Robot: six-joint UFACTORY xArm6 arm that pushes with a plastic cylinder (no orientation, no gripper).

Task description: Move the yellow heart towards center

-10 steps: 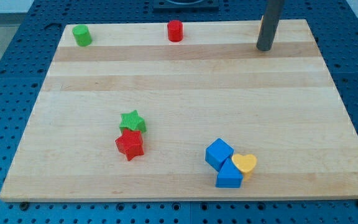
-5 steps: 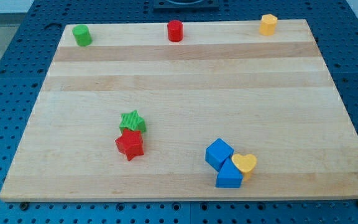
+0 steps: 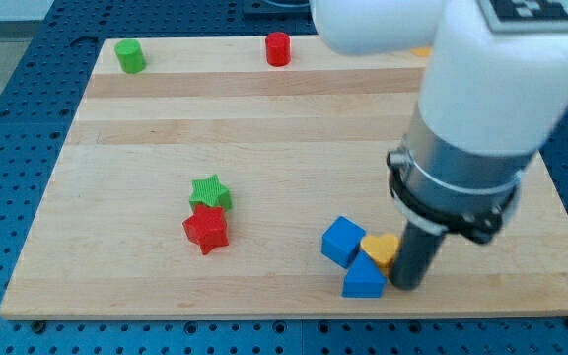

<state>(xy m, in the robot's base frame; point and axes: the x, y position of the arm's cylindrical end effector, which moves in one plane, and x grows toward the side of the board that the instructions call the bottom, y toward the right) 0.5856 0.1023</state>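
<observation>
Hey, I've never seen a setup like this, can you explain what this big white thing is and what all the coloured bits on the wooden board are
The big white and grey shape is a robot arm. It has no end effector that grasps; it ends in a dark rod, and my tip slides on the wooden board to push blocks. There is one camera view, looking down at the board at a slant. The tip sits against the view's right side of the yellow heart, which lies to the right of two blue blocks. Further left are a green star and a red star. Along the top edge stand a green cylinder and a red cylinder. Nothing is held.
</observation>
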